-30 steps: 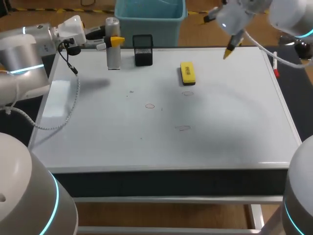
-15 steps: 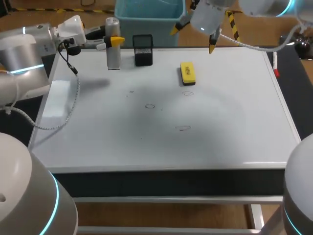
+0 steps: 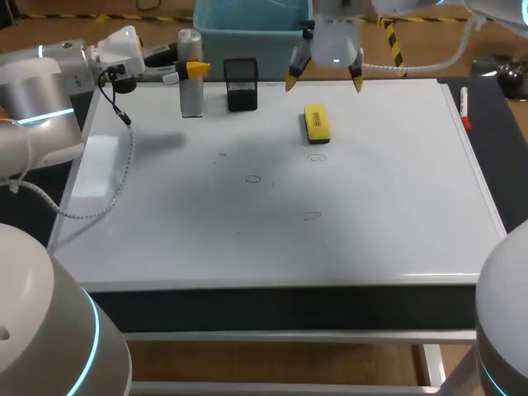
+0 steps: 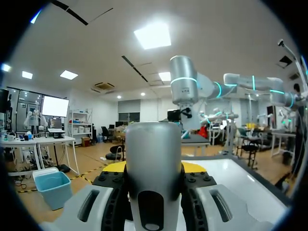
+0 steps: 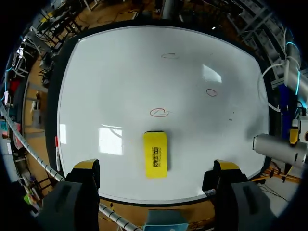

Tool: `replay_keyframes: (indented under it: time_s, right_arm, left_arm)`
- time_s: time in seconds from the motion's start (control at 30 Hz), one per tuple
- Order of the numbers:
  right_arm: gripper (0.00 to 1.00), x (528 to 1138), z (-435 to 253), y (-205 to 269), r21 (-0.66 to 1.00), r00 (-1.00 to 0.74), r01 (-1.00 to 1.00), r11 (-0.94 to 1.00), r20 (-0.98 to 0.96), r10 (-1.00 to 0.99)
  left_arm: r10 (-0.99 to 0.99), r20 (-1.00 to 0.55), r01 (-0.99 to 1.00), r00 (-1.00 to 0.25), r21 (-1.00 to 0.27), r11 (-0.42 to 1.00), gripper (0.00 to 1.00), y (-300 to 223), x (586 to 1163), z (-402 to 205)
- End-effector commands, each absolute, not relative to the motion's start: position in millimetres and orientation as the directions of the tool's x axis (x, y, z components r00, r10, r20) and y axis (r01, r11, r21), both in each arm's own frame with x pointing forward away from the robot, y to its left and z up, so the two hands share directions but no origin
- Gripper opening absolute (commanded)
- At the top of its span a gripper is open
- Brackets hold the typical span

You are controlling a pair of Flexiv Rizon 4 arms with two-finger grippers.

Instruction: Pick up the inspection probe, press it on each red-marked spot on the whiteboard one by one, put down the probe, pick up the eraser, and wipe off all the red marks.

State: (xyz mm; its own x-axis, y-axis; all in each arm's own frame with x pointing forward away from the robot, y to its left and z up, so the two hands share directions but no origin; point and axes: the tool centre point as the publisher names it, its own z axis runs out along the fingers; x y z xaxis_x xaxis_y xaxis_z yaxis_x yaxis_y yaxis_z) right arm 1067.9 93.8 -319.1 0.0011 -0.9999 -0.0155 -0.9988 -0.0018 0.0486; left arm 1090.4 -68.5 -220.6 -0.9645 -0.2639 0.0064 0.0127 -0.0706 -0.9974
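Eraser (image 3: 316, 123) lies below spread right hand (image 3: 323, 81); left hand (image 3: 195, 68) clamps probe (image 3: 191, 92)

Silver probe (image 3: 191, 95) upright — yellow eraser (image 3: 316, 123) flat on whiteboard (image 3: 371, 231).

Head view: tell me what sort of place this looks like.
Likely a robot test bench in a lab. A whiteboard serves as the worktop and bears small red marks. An eraser lies on it below the open right end effector, and the left end effector grips a probe.
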Motion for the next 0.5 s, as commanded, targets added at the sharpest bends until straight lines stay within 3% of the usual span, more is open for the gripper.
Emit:
replay_keyframes:
  time_s: [0.03, 0.5]
  right_arm:
    - [1.00, 1071, -331, 98, 0.055, 0.017, -0.998, -0.005, 0.223, -0.975]
    - [1.00, 1064, -363, 93, 0.058, -0.026, -0.998, 0.036, 0.162, -0.986]
  left_arm:
    - [-0.262, 0.006, 0.012, -0.965, -0.997, -0.070, 0.00, -69, 1091, -220]
    - [-0.262, 0.006, 0.012, -0.965, -0.997, -0.070, 0.00, -69, 1091, -220]
